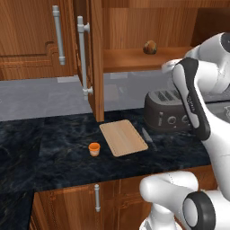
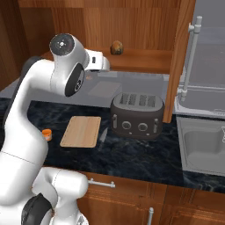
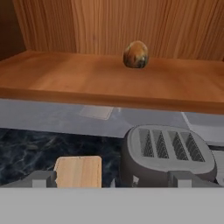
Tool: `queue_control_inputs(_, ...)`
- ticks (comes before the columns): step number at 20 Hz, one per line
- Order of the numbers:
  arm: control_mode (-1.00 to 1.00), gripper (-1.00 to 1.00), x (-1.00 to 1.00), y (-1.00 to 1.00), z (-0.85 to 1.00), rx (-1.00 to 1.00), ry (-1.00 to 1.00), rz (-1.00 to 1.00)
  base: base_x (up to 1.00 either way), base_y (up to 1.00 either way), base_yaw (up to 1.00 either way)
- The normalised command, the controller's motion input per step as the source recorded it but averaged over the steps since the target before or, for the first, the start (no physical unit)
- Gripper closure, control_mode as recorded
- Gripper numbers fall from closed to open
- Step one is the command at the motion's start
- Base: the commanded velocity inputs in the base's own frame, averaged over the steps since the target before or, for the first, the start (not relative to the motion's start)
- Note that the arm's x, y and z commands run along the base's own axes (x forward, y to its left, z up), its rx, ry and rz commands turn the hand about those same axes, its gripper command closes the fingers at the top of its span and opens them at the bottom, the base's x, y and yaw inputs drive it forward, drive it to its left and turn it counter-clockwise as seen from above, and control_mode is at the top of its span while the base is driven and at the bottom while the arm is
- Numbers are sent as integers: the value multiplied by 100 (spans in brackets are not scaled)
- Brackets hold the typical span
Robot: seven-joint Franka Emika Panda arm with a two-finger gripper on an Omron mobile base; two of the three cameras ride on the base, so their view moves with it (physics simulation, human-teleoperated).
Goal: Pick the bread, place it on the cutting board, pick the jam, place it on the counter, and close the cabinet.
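Note:
The bread [image 3: 136, 54] is a mottled brown lump lying on the shelf of the open cabinet [image 1: 95, 58], also seen as bread [image 1: 150, 47] and bread [image 2: 116, 47]. My gripper [image 3: 113, 177] is open and empty, held in front of the shelf and a little below the bread, above the toaster. In the right base view the gripper [image 2: 107, 63] sits just left of the bread. The jam [image 1: 94, 148] is a small orange jar standing on the counter [image 1: 54, 152], just left of the cutting board [image 1: 123, 137]. The board carries nothing.
A dark toaster [image 1: 166, 110] stands on the counter right of the board, under my hand. A knife [image 1: 148, 138] lies between board and toaster. The open cabinet door [image 2: 178, 57] juts out over the counter. A sink [image 2: 204, 145] lies at the far right.

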Motion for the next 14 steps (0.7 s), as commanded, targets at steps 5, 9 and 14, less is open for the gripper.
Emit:
queue_control_inputs(5, -100, -100, 17, -1, 12, 0, 0, -2, 0, 0, 0)
queue_control_inputs(9, -100, -100, 24, -1, 11, 0, 0, -2, 0, 0, 0)
queue_control_inputs(14, -100, -100, 26, -1, 9, 0, 0, -3, 0, 0, 0)
